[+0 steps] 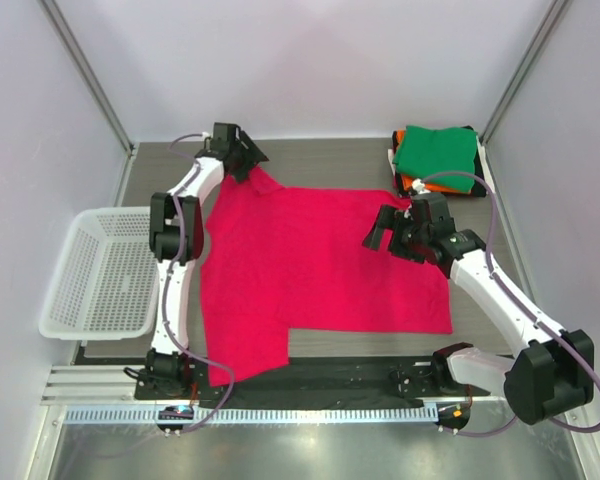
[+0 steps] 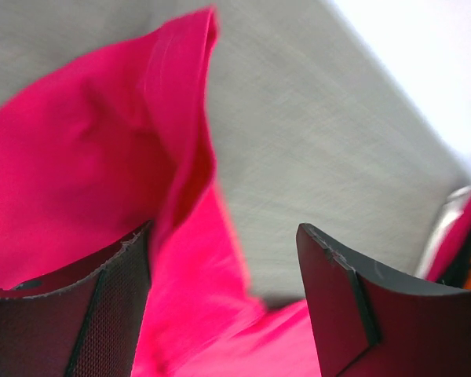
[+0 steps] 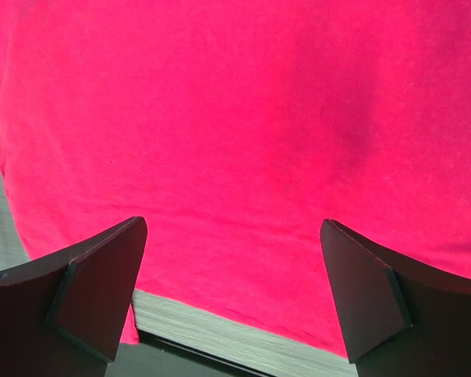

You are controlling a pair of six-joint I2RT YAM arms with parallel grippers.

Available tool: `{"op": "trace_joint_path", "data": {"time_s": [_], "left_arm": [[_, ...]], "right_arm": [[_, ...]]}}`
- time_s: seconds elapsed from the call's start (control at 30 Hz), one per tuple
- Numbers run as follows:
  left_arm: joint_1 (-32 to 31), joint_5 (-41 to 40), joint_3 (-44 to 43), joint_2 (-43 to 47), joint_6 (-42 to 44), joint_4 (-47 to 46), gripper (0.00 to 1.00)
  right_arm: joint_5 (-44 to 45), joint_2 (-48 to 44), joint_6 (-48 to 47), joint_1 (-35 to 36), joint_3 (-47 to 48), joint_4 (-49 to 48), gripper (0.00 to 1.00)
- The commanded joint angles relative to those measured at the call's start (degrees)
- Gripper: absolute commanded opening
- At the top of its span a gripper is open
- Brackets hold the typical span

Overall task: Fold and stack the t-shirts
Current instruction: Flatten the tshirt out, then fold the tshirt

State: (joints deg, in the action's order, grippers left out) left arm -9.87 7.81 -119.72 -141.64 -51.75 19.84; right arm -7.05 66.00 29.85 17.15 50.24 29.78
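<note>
A bright pink-red t-shirt (image 1: 320, 265) lies spread flat across the middle of the table, its near left part reaching toward the front edge. My left gripper (image 1: 253, 168) is at the shirt's far left corner. In the left wrist view the left gripper (image 2: 224, 263) is open, and a raised fold of the pink cloth (image 2: 102, 149) stands against the left finger (image 2: 102, 310). My right gripper (image 1: 376, 237) hovers over the shirt's right side. The right wrist view shows the right gripper (image 3: 231, 271) open wide above the shirt's edge (image 3: 243, 157), holding nothing. Folded t-shirts (image 1: 436, 152) are stacked at the far right, green on top.
A white mesh basket (image 1: 98, 275) sits on the table at its left edge. A black strip (image 1: 350, 375) runs along the front by the arm bases. Grey walls with metal posts close in the back and sides. Bare grey tabletop (image 1: 330, 165) shows behind the shirt.
</note>
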Motion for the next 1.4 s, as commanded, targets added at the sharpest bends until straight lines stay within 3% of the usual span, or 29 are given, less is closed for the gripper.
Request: {"op": "trace_joint_path", "data": {"time_s": [0.0,0.2,0.3,0.4,0.5,0.67,0.8,0.9,1.03,1.23,1.37], "left_arm": [[-0.9,1.6,-6.8,-3.5,-7.2,-4.9,0.72],[-2.8,1.8,-27.0,-14.7,-28.8,-15.1,0.75],[-2.7,0.2,-26.5,-13.6,-33.5,-21.1,0.76],[-1.9,-0.2,-19.4,-7.3,-32.5,-20.2,0.78],[-0.2,1.0,-15.4,-1.8,-27.3,-10.9,0.79],[2.1,3.6,-2.8,10.5,-15.1,-5.3,0.79],[2.3,2.8,6.2,21.7,-4.3,6.9,0.79],[2.2,0.7,15.4,32.3,3.7,13.2,0.79],[0.5,-3.7,35.1,45.8,10.3,19.0,0.79],[-1.8,-2.5,60.3,59.6,8.0,14.1,0.79],[-2.2,-1.9,67.6,60.4,5.3,9.3,0.78]], "right_arm": [[1.3,0.2,-1.2,0.1,0.5,0.0,0.99],[1.4,1.5,-0.8,0.1,-0.1,0.2,0.99],[1.1,1.6,-0.2,0.1,-0.1,0.2,0.99],[0.5,1.4,-0.1,0.1,-0.1,0.3,0.99],[0.1,1.2,-0.1,0.1,0.5,0.7,0.99],[0.3,-0.2,-0.1,0.1,1.4,2.0,0.99],[3.2,-0.6,0.0,0.2,2.0,4.4,1.0],[5.6,-0.8,1.1,0.1,1.1,5.5,1.0],[13.2,4.0,2.1,-1.1,1.3,7.2,1.0],[17.8,15.1,0.6,-5.0,6.0,7.2,0.99],[19.0,26.6,-1.5,-5.5,11.6,6.3,1.0]]}}
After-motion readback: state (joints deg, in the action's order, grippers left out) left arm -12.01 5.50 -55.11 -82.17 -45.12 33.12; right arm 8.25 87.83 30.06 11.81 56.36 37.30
